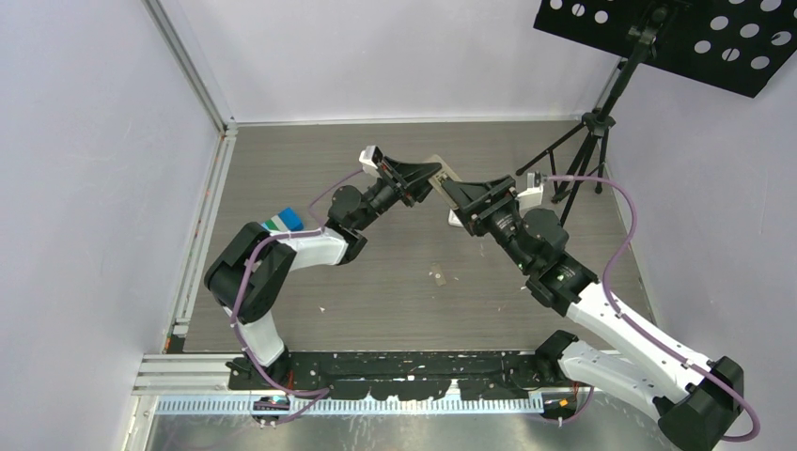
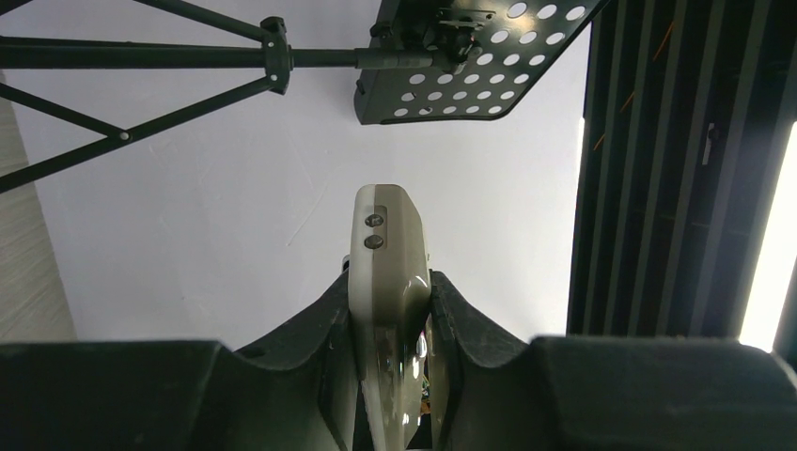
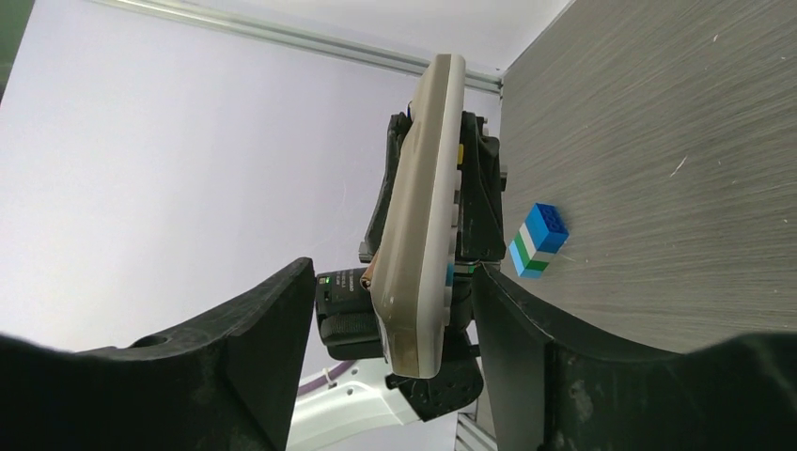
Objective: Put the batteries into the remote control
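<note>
Off-white plastic remote control clamped in the left gripper above the table; right gripper spread wide, near it.

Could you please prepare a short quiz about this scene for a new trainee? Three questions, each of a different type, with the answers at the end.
1. True or false: the left end effector is shut on the remote control and holds it above the table.
2. Where is the blue, white and green block?
A) lying on the table
B) on top of the remote control
C) between the fingers of the left end effector
3. Fill in the word: the right end effector is ____, with one finger on each side of the remote control.

Key: 1 true; 2 A; 3 open.
</note>
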Controlling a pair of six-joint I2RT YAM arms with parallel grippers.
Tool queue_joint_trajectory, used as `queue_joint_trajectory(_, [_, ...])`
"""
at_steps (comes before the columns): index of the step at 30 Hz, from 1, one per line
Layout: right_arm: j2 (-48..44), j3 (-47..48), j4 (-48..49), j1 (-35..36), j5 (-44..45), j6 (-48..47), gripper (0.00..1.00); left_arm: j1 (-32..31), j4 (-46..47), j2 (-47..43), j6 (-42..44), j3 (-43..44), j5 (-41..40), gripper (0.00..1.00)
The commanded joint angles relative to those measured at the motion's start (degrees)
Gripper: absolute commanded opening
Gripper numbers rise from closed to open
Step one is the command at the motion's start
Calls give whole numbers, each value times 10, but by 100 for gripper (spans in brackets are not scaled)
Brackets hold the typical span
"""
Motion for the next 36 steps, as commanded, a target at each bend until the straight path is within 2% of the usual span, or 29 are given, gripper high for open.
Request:
queue_joint_trajectory(1, [-13,3,4,-5,34,7,64,-4,30,-25,-6,-1,-9,0])
queue_joint_trajectory(7, [5,11,-2,-12,13,2,49,-9,32,-22,-6,3,-7,0])
queue_joint_trajectory(13, [20,22,-33,-22,6,5,27,-11,34,-25,3,3,-3,0])
queue_joint_trajectory(18, [36,25,-64,-30,-2,7,23,-10,24,-36,52,8,6,0])
queue_joint_trajectory(20, [33,24,-76,-34,-9,-2,32,-8,12,-42,76,6,15,0])
queue_joint_trajectory(23, [16,21,-93,-39,-13,-39,70,1,2,-46,116,-2,36,0])
queue_joint_trajectory(25, [-4,18,-90,-44,-24,-80,83,12,1,-46,142,-11,58,0])
queue_joint_trajectory(28, [-37,0,-48,-51,-102,-150,89,32,4,-35,183,-14,116,0])
queue_joint_trajectory(31, [-62,-14,-22,-52,-164,-198,89,43,16,-23,199,-11,175,0])
queue_joint_trajectory(36, [-62,-5,-69,-54,-213,-249,83,48,26,-27,212,-17,223,0])
